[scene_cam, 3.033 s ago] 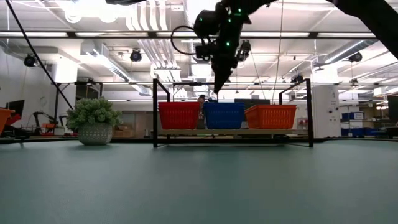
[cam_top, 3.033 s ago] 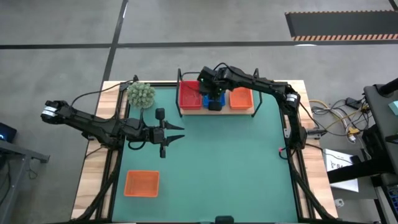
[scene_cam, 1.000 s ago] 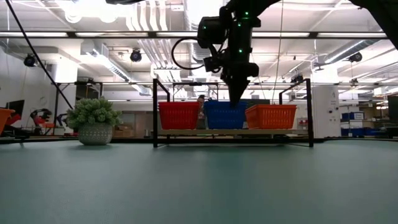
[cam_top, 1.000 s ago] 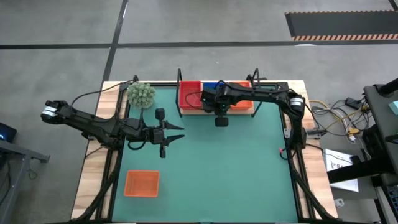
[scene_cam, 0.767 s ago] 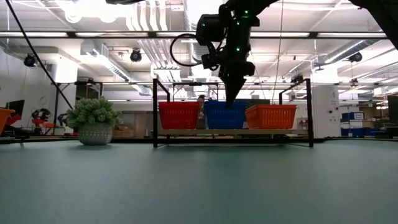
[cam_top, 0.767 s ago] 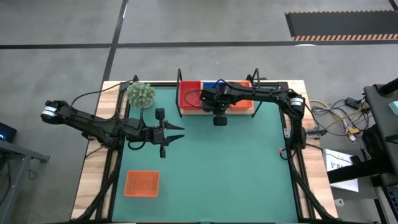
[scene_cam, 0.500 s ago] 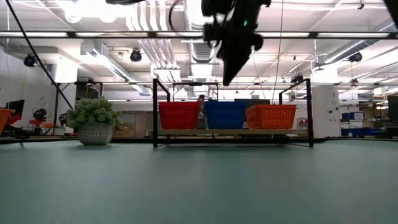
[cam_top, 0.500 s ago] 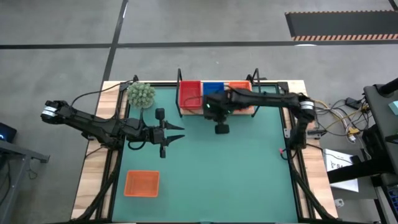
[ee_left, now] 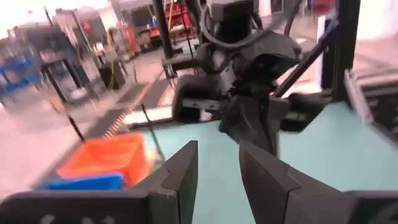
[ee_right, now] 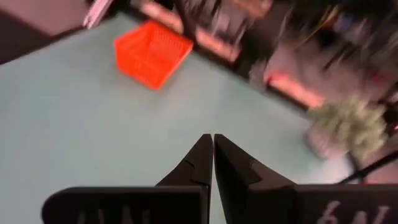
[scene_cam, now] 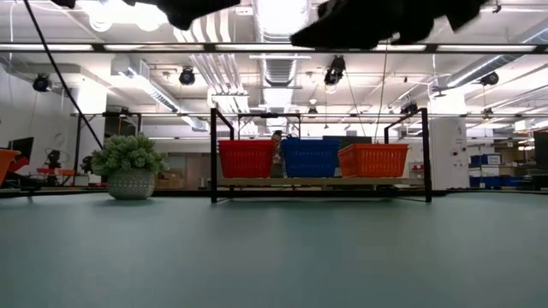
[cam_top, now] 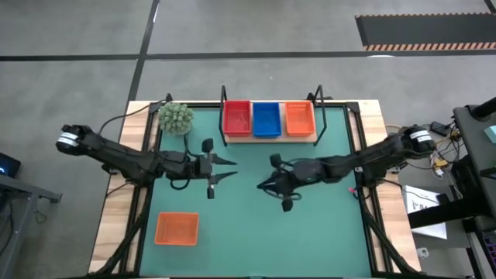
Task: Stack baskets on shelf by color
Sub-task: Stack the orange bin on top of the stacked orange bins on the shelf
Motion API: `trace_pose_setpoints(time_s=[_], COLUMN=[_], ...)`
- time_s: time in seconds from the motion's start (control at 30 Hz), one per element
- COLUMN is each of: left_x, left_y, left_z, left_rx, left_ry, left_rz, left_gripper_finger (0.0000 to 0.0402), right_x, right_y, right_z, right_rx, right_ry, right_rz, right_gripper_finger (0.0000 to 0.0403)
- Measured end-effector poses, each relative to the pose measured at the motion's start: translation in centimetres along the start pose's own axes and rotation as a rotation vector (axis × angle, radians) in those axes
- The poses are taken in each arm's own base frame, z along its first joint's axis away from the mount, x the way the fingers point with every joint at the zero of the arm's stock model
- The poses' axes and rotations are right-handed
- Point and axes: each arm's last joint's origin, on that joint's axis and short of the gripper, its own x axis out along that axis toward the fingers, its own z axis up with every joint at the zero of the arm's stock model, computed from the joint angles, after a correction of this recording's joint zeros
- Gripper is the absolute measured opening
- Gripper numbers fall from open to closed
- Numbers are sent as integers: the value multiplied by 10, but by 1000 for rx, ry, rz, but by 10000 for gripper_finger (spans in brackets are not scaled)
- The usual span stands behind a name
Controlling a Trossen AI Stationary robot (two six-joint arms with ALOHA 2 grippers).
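Remaining: one orange plastic mesh basket (cam_top: 177, 229) well short of wooden shelf (cam_top: 270, 136) | shelved: red, blue, orange | right hand (cam_top: 264, 187) clenched, empty | left hand (cam_top: 225, 170) released

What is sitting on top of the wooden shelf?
Three baskets stand in a row on the shelf: a red basket, a blue basket and an orange basket. Whether more baskets are nested inside each cannot be seen.

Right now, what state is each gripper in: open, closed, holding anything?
Left gripper: open, empty, above the mat near the middle.
Right gripper: shut, holding nothing, above the mat facing the left one.
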Motion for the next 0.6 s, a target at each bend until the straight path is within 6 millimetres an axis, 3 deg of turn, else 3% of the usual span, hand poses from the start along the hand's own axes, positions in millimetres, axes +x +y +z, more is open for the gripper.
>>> trace_pose_setpoints(time_s=[0.13,0.23,0.3,0.4,0.53,0.6], left_x=[11,1,-11,-30,-41,-39], left_y=[-20,-47,-62,-77,-87,-95], left_z=[-18,-33,-25,-16,-15,-18], left_rx=[-249,-511,-784,-1016,-1145,-1162], left_ry=[106,423,661,965,1184,1277], left_rz=[-51,-235,-233,-4,365,441], left_gripper_finger=[102,102,102,102,102,102], right_x=[-13,-26,-34,-42,-48,-49], right_y=[5,5,6,7,6,6], right_z=[-23,-26,-27,-28,-27,-28], right_rx=[-3,41,42,41,18,11], right_ry=[-70,-82,-73,-73,-96,-90], right_rz=[-51,-58,-50,-42,-54,-52], right_gripper_finger=[8,8,8,8,8,8])
